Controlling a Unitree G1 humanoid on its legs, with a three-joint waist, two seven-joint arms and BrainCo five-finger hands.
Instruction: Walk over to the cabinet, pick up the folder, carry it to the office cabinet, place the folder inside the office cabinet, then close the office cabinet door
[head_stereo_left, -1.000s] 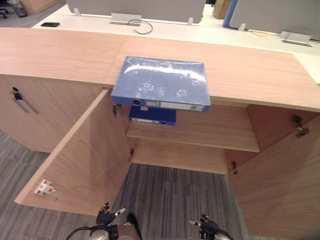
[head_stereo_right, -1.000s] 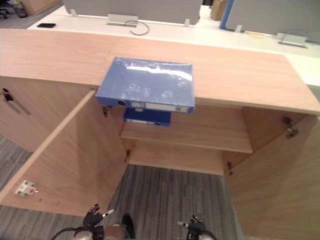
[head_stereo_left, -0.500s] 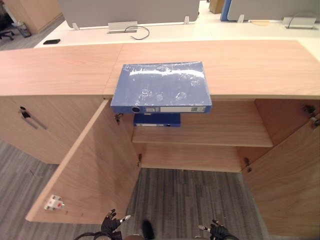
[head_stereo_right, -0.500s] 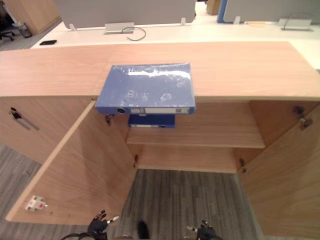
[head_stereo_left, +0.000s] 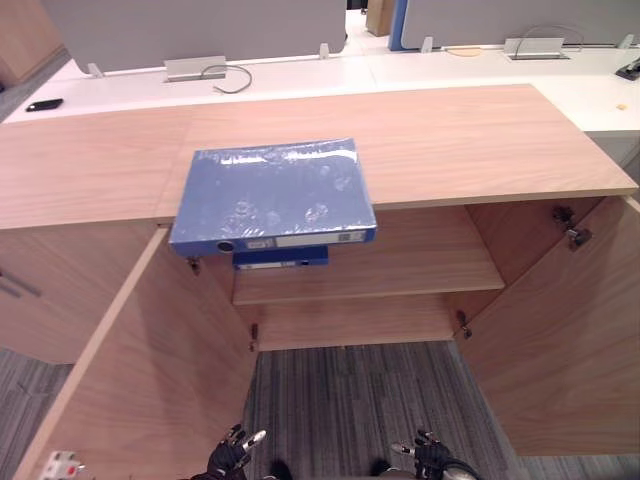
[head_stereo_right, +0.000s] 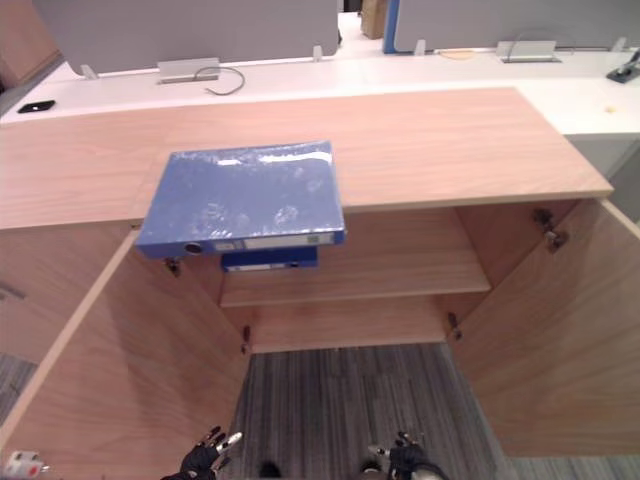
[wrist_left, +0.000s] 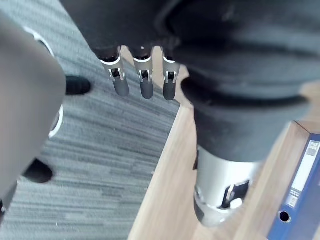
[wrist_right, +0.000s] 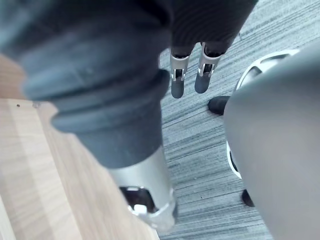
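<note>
A blue folder (head_stereo_left: 272, 192) lies flat on the wooden cabinet top (head_stereo_left: 460, 140), its spine jutting over the front edge. Below it the office cabinet (head_stereo_left: 400, 262) stands with both doors swung wide, and a second blue folder (head_stereo_left: 281, 258) lies on its shelf at the left. My left hand (head_stereo_left: 231, 460) and right hand (head_stereo_left: 430, 462) hang low at the bottom of the eye views, far below the folder, fingers straight and holding nothing. In the left wrist view my fingers (wrist_left: 142, 82) point at the carpet, and a folder spine (wrist_left: 302, 192) shows beside them.
The left door (head_stereo_left: 130, 370) and right door (head_stereo_left: 560, 330) flank a strip of grey striped carpet (head_stereo_left: 350, 410). Behind the cabinet runs a white desk (head_stereo_left: 300, 72) with grey partition screens, a cable and a black phone (head_stereo_left: 45, 104).
The whole picture has shifted: the camera has turned, so the cabinet and folder sit further left in view. Both hands stay low and empty.
</note>
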